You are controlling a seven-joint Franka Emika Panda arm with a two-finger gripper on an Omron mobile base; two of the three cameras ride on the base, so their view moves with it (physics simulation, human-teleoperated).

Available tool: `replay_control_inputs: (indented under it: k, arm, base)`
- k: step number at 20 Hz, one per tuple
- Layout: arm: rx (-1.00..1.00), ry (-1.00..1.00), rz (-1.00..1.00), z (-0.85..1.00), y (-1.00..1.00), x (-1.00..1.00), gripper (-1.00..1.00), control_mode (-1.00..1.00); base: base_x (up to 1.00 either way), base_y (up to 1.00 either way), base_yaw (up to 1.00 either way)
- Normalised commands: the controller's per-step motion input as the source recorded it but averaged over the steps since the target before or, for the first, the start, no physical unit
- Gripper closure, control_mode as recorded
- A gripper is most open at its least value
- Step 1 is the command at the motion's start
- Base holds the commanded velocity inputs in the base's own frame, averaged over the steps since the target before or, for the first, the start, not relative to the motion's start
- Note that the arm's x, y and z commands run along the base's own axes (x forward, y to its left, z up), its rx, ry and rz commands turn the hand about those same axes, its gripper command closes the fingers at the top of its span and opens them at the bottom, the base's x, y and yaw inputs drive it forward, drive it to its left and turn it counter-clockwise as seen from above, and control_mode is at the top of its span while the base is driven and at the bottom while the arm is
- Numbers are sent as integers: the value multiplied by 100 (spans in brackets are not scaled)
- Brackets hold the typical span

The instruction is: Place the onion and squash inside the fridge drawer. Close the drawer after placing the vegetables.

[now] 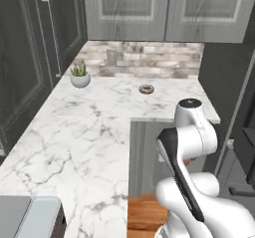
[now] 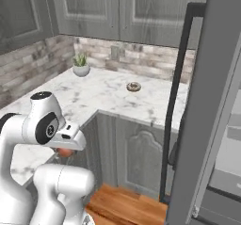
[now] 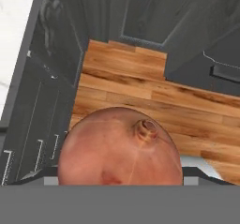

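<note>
The onion [image 3: 119, 150], a smooth reddish-orange ball, sits right in front of the hand camera, above the wooden floor [image 3: 136, 85]. It also peeks out as a reddish patch [image 2: 65, 152] under the white hand and as a small orange spot [image 1: 187, 161] beside the arm. My gripper [image 2: 66, 148] hangs low in front of the counter's cabinets, shut on the onion, its fingertips mostly hidden by it. Light-grey box shapes [image 2: 228, 172], possibly the fridge drawer, show at the right edge of the right base view; whether it is open cannot be told. The squash is out of view.
An open fridge door [image 2: 214, 92] with a long dark bar handle [image 2: 176, 97] stands close on the right. On the marble counter [image 1: 89, 127] lie a frosted donut [image 1: 146, 88] and a small potted plant [image 1: 80, 76]. Dark cabinet fronts [image 3: 51, 92] run beside the hand.
</note>
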Motion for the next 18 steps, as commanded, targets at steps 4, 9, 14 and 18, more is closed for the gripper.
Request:
replay_control_inputs:
  k: [4, 9, 14, 18]
  arm:
    - [0, 0, 0, 0, 0, 0, 100, 100]
    - [0, 0, 0, 0, 0, 0, 100, 100]
    - [0, 0, 0, 0, 0, 0, 100, 100]
    - [0, 0, 0, 0, 0, 0, 100, 100]
  base:
    - [-100, 6, -25]
    - [-80, -32, -51]
    - [-21, -80, -49]
    - [11, -93, -32]
